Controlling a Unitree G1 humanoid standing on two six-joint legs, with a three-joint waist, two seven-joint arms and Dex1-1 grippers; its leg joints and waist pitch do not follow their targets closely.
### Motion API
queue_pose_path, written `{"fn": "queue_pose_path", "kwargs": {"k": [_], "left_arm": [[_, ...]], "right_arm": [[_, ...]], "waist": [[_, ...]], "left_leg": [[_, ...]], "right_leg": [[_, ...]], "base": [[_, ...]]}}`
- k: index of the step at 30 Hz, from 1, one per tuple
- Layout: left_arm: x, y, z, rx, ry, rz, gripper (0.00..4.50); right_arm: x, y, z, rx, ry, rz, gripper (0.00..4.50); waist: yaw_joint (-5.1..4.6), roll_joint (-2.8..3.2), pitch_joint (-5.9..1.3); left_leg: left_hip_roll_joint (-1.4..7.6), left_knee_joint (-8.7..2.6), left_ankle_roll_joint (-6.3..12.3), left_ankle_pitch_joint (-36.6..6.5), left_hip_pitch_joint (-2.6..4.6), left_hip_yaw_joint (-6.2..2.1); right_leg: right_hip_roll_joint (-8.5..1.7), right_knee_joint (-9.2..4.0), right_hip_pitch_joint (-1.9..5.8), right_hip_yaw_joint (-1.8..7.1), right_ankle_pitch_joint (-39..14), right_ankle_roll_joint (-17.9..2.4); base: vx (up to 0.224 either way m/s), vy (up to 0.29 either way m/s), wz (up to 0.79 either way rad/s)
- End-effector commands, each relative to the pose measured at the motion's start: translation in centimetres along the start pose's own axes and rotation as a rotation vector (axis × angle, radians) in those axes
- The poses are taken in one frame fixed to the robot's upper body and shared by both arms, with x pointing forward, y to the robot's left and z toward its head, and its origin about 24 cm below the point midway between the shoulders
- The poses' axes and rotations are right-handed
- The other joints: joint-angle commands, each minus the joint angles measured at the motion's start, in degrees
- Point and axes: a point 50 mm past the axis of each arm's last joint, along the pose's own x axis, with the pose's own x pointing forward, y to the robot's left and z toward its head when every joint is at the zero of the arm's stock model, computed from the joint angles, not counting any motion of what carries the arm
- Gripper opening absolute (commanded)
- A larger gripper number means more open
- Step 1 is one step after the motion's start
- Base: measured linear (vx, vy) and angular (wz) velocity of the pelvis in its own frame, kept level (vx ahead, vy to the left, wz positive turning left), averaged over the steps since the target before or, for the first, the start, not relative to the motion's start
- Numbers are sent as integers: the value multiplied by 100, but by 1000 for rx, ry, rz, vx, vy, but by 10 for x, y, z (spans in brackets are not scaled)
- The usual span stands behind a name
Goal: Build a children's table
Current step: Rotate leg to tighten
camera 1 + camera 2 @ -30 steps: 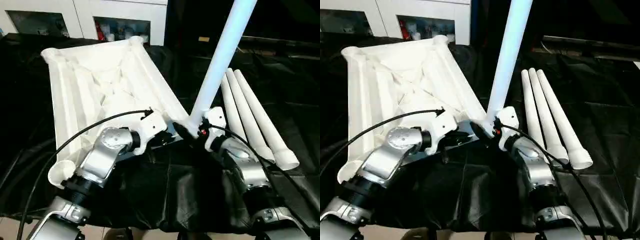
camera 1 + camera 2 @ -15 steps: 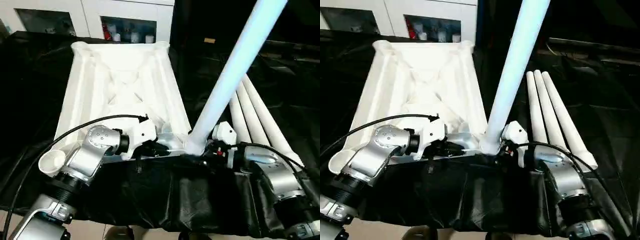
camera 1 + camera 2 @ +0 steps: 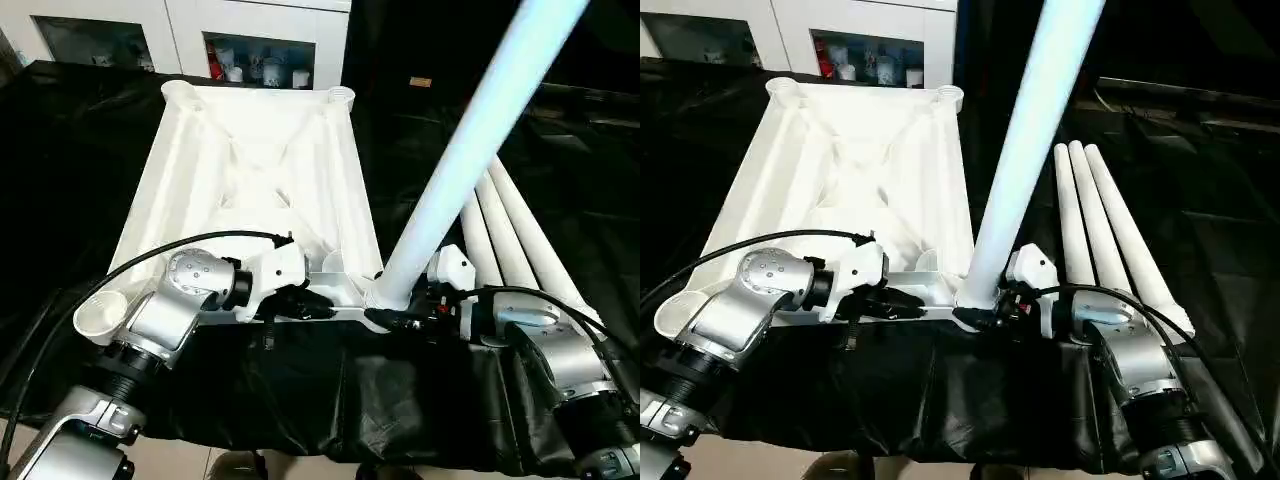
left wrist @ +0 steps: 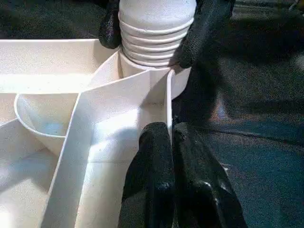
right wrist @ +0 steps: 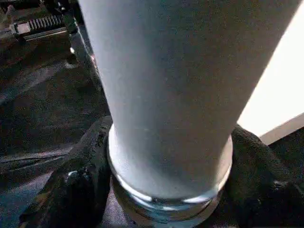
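The children's table top lies upside down on black cloth, ribbed underside up. One white leg stands in its near right corner socket, leaning up to the right. My right gripper has a black finger on each side of the leg's ridged base and is shut on it. My left gripper is shut on a thin rib of the table top right beside that socket. Three more legs lie side by side to the right.
Black cloth covers the work surface to its front edge. The open near left socket sits by my left forearm, and a black cable arcs over it. White cabinets with glass doors stand behind.
My right gripper's fingers have closed in on the leg's base. The camera has swung, so the whole picture has shifted. My left gripper holds as before.
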Motion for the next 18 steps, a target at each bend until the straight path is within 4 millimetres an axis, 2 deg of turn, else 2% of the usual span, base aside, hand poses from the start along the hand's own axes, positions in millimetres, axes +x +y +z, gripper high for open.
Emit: {"fn": "queue_pose_path", "kwargs": {"k": [1,2,6,9,10,11,12,14,16,18], "left_arm": [[3,1,5,22,-8,-9,0],[4,0,5,12,-13,-6,0],[7,2,6,-8,-23,36,0],[19,12,15,-57,-67,170,0],[20,13,16,-63,-73,184,0],[22,14,17,-70,-78,199,0],[27,17,22,-78,-89,239,0],[39,19,31,-94,-105,310,0],[49,19,37,-113,-120,352,0],[53,17,39,-118,-124,361,0]], "right_arm": [[7,12,-2,17,-11,86,282],[8,13,-2,32,-19,70,280],[14,8,-4,49,-30,-23,278],[29,-8,-8,96,-40,-283,277],[31,-10,-9,104,-41,-311,277],[33,-11,-9,111,-41,-338,277],[39,-15,-10,144,-50,-414,276],[52,-22,-11,217,-56,-552,276],[64,-23,-9,256,-69,-602,276],[70,-22,-7,268,-81,-611,276]], "waist": [[-31,-19,-386],[-23,-1,-380],[-37,-4,-373],[-75,-3,-344],[-106,-9,-331],[-129,-14,-342],[-148,-19,-344],[-223,-5,-353],[-227,12,-350],[-234,5,-367]], "left_leg": [[318,-375,535,-816,154,-109],[318,-375,538,-794,150,-114],[318,-387,497,-863,145,-115],[327,-431,262,-1163,155,-122],[314,-447,193,-1256,137,-129],[306,-464,57,-1374,138,-160],[306,-467,21,-1395,134,-164],[305,-469,-27,-1451,137,-170],[299,-470,-4,-1400,130,-166],[294,-453,46,-1302,131,-155]], "right_leg": [[-276,-331,211,169,-422,-1555],[-277,-323,214,170,-353,-1565],[-277,-331,211,165,-382,-1593],[-295,-387,175,173,-946,-1504],[-293,-404,176,170,-1133,-1483],[-315,-435,196,162,-1488,-1366],[-311,-437,199,162,-1546,-1314],[-312,-456,180,178,-1524,-1256],[-301,-455,174,177,-1422,-1248],[-291,-441,182,177,-1178,-1270]], "base": [[0,0,0],[0,0,0],[0,0,0],[0,0,0],[0,0,0],[0,0,0],[0,0,0],[0,0,0],[0,0,0],[0,0,0]]}}
